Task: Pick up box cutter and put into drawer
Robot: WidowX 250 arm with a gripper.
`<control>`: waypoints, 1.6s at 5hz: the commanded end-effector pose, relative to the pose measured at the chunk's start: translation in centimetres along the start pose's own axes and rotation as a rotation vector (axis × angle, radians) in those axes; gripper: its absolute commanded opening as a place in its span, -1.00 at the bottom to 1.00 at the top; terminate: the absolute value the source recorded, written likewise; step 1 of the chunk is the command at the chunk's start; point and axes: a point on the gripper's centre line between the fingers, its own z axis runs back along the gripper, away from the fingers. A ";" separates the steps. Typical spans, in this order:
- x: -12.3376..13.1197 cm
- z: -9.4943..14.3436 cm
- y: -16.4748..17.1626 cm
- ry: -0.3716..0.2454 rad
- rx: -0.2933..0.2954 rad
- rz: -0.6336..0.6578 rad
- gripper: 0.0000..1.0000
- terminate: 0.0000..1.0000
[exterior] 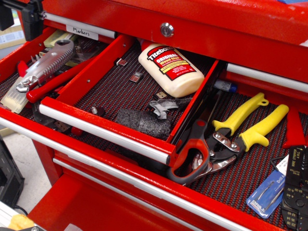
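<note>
The box cutter is a silver-grey ribbed knife with a round hole at its far end. It lies slanted at the left of the wide red drawer, on top of other tools. The narrow red drawer with a silver front rail and dark mesh liner stands open just to its right. My gripper is at the top left corner, above and behind the box cutter and apart from it. Two dark fingers show with a gap between them and nothing held; the frame edge cuts off part of it.
A wood glue bottle, a dark sponge block and small bits lie in the narrow drawer. A red-handled tool lies beside the box cutter. Red-black scissors, yellow-handled snips and crimpers lie in the wide drawer.
</note>
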 end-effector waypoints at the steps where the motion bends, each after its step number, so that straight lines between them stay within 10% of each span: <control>1: 0.6 0.4 -2.0 -0.087 -0.021 -0.011 1.00 -1.00; 6: 0.9 -5.7 -3.3 -0.114 -0.084 -0.043 1.00 -1.00; 7: 0.5 -5.5 -3.5 -0.086 -0.056 -0.022 -1.00 -1.00; 8: 0.5 -4.1 -2.8 -0.054 -0.015 -0.043 -1.00 -1.00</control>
